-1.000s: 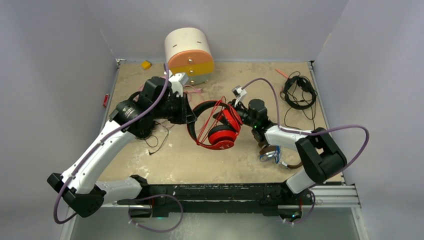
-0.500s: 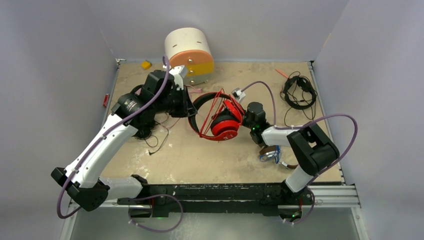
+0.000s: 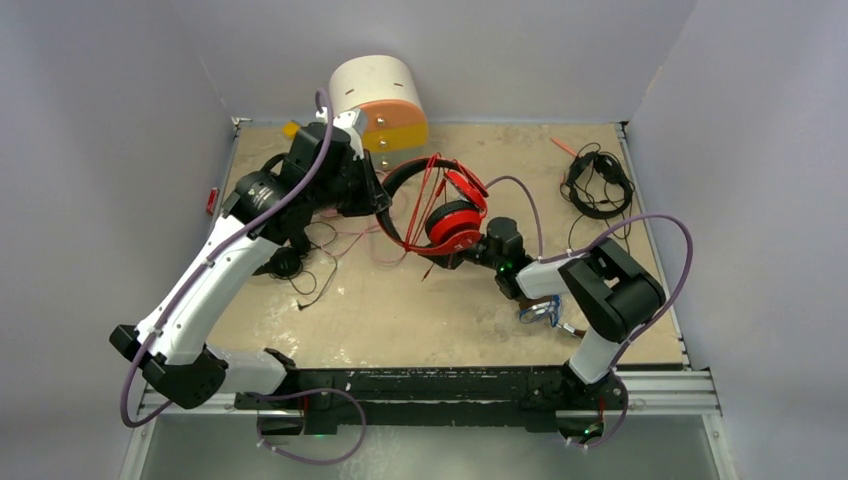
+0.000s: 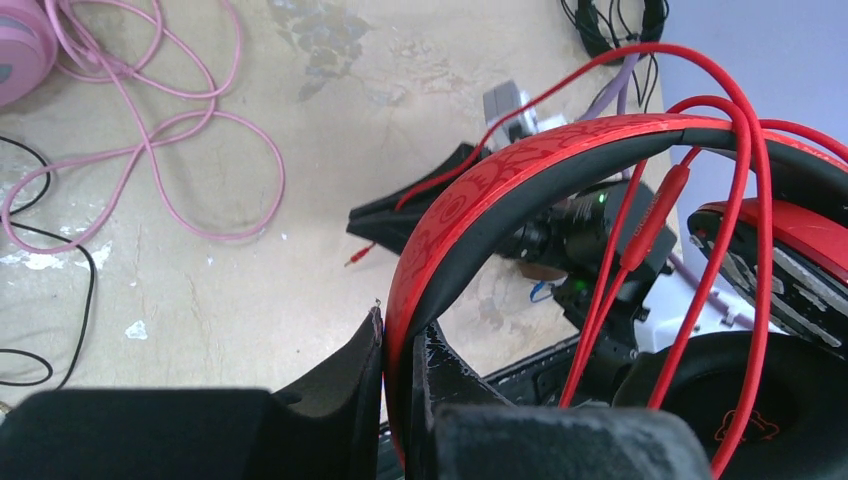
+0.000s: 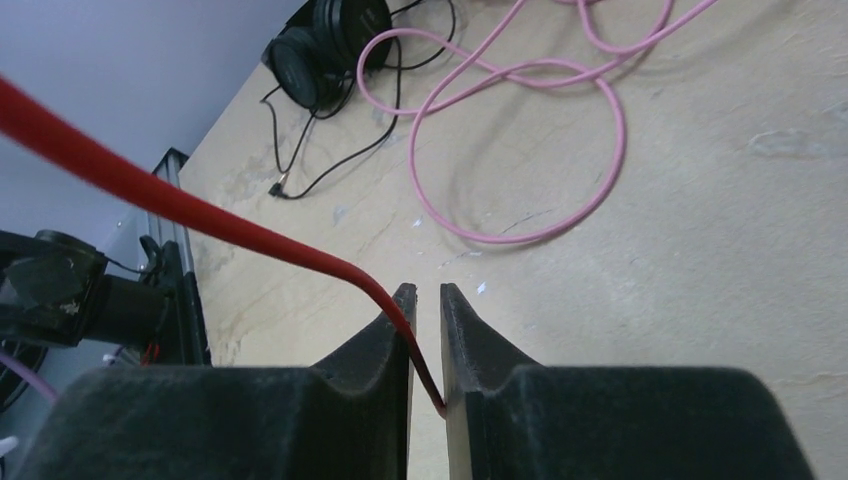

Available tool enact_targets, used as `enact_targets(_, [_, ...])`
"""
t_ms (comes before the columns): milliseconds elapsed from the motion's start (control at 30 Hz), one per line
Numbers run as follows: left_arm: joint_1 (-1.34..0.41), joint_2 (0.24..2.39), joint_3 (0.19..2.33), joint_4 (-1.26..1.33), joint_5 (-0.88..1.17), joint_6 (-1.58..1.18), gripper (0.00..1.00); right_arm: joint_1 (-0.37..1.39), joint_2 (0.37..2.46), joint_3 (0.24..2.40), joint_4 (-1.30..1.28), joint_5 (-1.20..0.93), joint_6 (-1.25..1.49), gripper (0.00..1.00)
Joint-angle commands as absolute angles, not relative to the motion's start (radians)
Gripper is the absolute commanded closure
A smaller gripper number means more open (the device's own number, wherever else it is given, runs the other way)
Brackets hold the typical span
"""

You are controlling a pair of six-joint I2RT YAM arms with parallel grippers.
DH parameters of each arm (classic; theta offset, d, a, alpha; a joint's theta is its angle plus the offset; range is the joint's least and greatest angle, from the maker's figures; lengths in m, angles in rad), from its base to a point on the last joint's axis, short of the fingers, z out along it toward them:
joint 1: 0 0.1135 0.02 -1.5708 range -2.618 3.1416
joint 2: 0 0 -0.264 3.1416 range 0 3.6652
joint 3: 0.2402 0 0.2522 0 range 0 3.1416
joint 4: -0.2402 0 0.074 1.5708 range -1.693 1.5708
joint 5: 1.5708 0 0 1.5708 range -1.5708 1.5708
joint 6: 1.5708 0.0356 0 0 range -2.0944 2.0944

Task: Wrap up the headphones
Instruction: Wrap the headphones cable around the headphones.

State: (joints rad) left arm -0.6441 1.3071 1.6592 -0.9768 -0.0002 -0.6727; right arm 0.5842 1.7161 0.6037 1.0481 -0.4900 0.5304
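Note:
The red headphones (image 3: 452, 228) hang above the middle of the table, headband (image 4: 520, 170) upright. My left gripper (image 3: 382, 203) is shut on the headband's left side; the band is pinched between its fingers (image 4: 400, 325). Several loops of red cable (image 4: 745, 200) are wound over the band and ear cup. My right gripper (image 3: 462, 252) sits just below and right of the ear cup. Its jaws (image 5: 427, 290) are nearly closed on the loose red cable (image 5: 200, 215), which runs between them. The cable's plug end (image 4: 355, 258) dangles near the table.
Pink headphones (image 4: 20, 50) with looped pink cable (image 5: 520, 150) lie under my left arm. Black headphones (image 3: 285, 262) lie at the left, another black pair (image 3: 598, 185) at the back right, a brown pair (image 3: 545, 305) by my right arm. The drawer box (image 3: 380, 100) stands at the back.
My left gripper has carried the red headphones toward the back. My right gripper has swung left and nearer, coming under the ear cup with the red cable between its jaws.

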Motion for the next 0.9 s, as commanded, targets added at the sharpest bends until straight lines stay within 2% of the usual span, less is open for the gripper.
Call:
enact_targets(0, [-0.648,1.315,1.747,-0.946,-0.090,-0.741,1.00,0.620,1.721,0.581,1.123,-0.487,0.529,0.84])
enact_targets(233, [-0.620,1.363,1.808,-0.983,-0.189,-0.776,1.00,0.707,1.692,0.557,1.090,-0.444,0.514,0.86])
enact_targets(400, [-0.549,1.395,1.827,-0.956,-0.168,-0.778,1.00,0.753,1.665,0.530,1.103,-0.434,0.532,0.92])
enact_targets(533, [-0.490,1.427,1.839,-0.936,-0.143,-0.779,1.00,0.796,1.611,0.498,1.100,-0.403,0.535,1.00])
enact_targets(867, [-0.484,1.465,1.787,-0.902,-0.328,-0.816,1.00,1.009,1.416,0.521,0.865,-0.226,0.462,1.00])
